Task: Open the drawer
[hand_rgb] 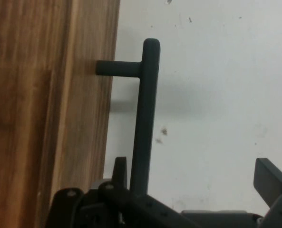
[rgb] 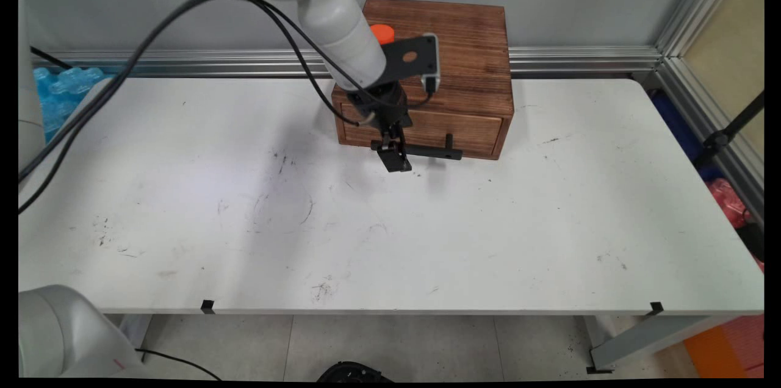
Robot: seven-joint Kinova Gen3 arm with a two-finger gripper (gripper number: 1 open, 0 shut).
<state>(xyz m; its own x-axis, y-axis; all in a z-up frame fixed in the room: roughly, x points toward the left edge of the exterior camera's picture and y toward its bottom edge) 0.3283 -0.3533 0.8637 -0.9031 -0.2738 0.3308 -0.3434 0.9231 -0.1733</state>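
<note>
Hovering: my gripper (rgb: 393, 153) hangs low at the front of the wooden drawer box (rgb: 427, 77), over the left end of its black bar handle (rgb: 421, 150).
Gripper state: fingers spread wide; in the hand view one finger (hand_rgb: 119, 173) sits next to the handle (hand_rgb: 144, 114) on the drawer side, the other finger (hand_rgb: 269, 178) stands well apart over bare table. Nothing is pinched.
Handle: a straight bar held off the drawer front (rgb: 427, 130) by short posts; one post (hand_rgb: 118, 69) shows clearly.
Drawer: looks shut, flush with the box.
Box top: an orange cap (rgb: 382, 32), partly hidden behind my wrist.
Table (rgb: 244, 223): white, scuffed, the box at its far edge.
Handling note: I judge the bar sits off-centre between my fingers, so centring on it before closing would give a squarer grip, clear of the post.
</note>
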